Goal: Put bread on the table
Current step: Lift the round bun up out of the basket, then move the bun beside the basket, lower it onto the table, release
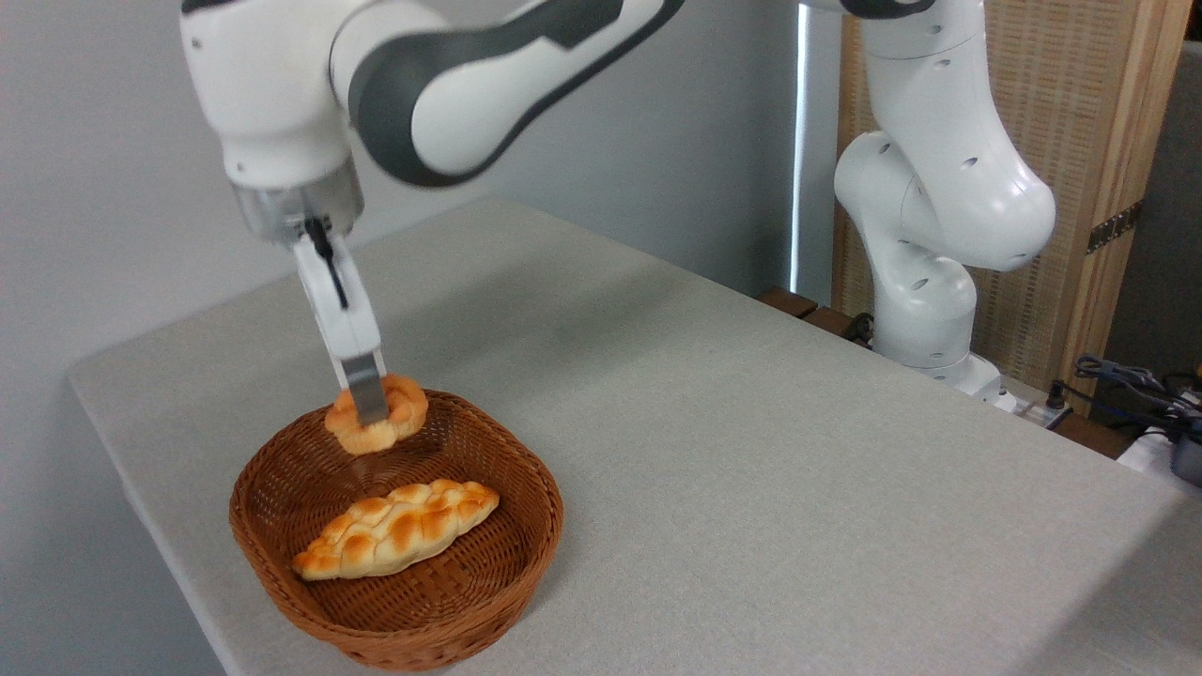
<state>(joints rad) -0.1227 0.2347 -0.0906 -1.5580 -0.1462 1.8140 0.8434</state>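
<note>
So from the one fixed camera, looking down across the table (751, 451): the white Panda arm (939, 188) is bolted at the far right edge and reaches all the way over to the left side, wrist pointing straight down. The gripper (369, 406) is pinched onto the bread (377, 416), that little round orange bun with the knotted top. Only the near finger (362, 380) really shows, pressed flat against the front of the bun; the other one is hidden behind it, so how wide the gap is I can't say beyond "bun-width". The bun looks lifted, sitting up at about rim height over the back part of the wicker basket (394, 610), with its shadow on the weave underneath.

The basket sits near the front left corner of the table. Lying in the bottom of it is the longer braided loaf (394, 528), angled from lower left to upper right, apart from the bun.

Off past the right end of the table there's a tangle of cables (1127, 380), and a wooden slatted screen (1080, 141) behind the arm.
</note>
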